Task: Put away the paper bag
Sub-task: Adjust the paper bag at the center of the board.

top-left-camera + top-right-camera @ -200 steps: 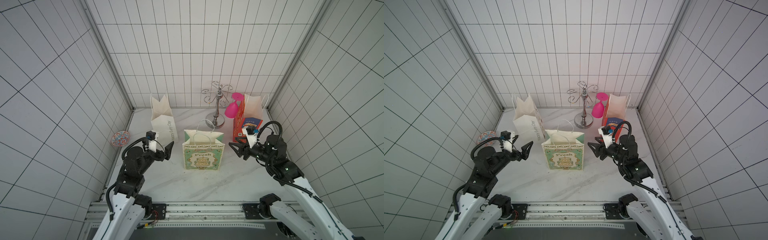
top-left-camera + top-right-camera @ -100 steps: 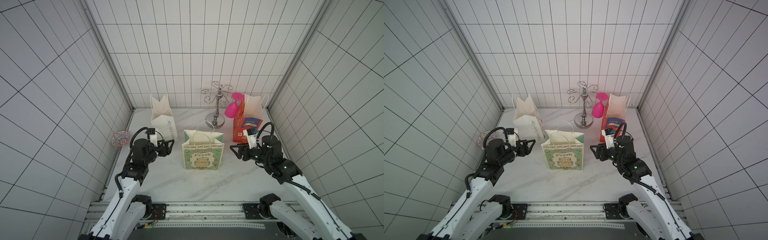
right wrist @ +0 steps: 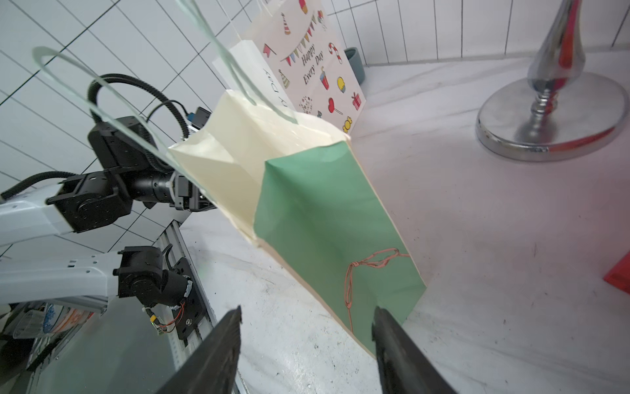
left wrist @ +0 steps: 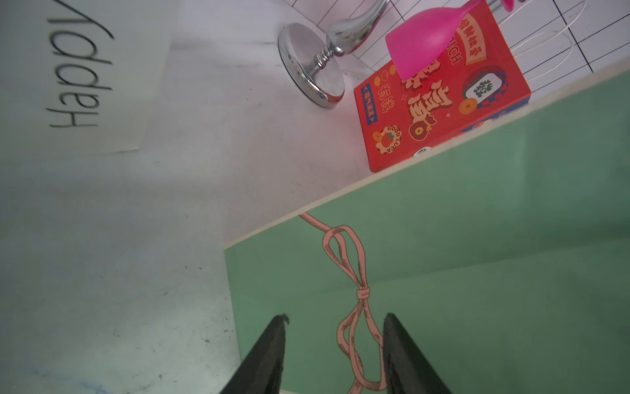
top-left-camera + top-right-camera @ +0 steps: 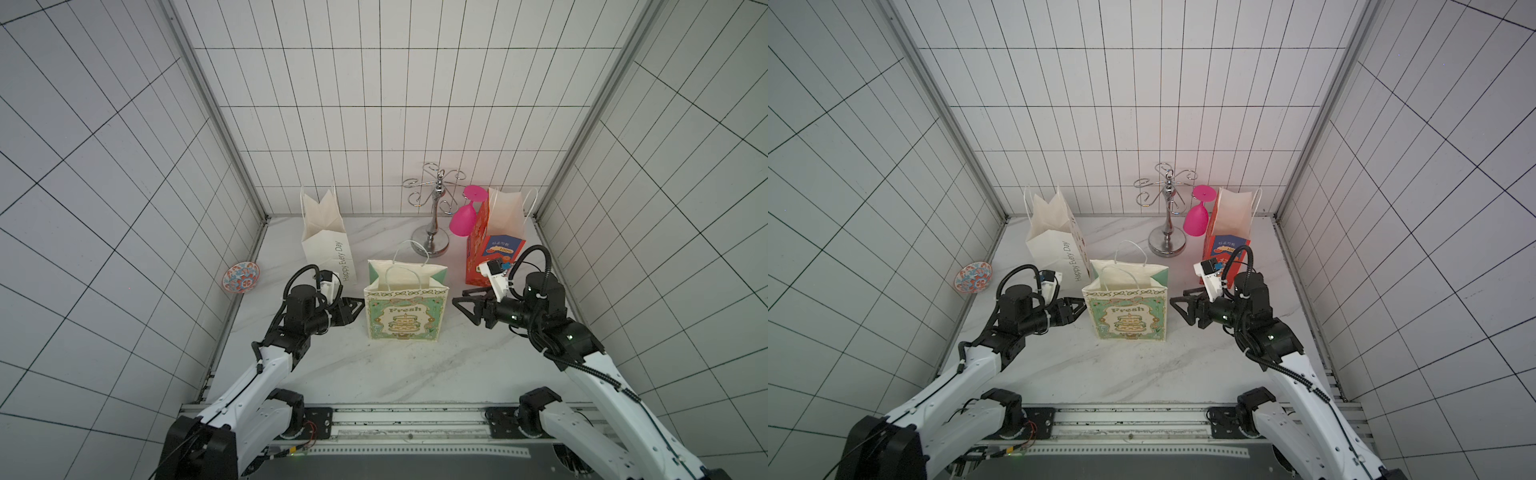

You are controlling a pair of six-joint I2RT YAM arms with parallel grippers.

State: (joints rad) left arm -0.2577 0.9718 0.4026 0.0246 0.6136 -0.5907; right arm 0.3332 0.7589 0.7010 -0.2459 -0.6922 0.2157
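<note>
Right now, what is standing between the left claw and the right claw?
The green Fresh paper bag stands upright between the left claw and the right claw, a green side panel facing each. Both top views show it.

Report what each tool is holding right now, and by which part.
Nothing is held. The left tool is open at the side panel of the green paper bag, not pinching it; the right tool is open, short of the other side.

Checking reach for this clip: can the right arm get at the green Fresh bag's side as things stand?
Likely yes: the right gripper, jaws open, faces the side of the green Fresh bag, nothing standing between.
</note>
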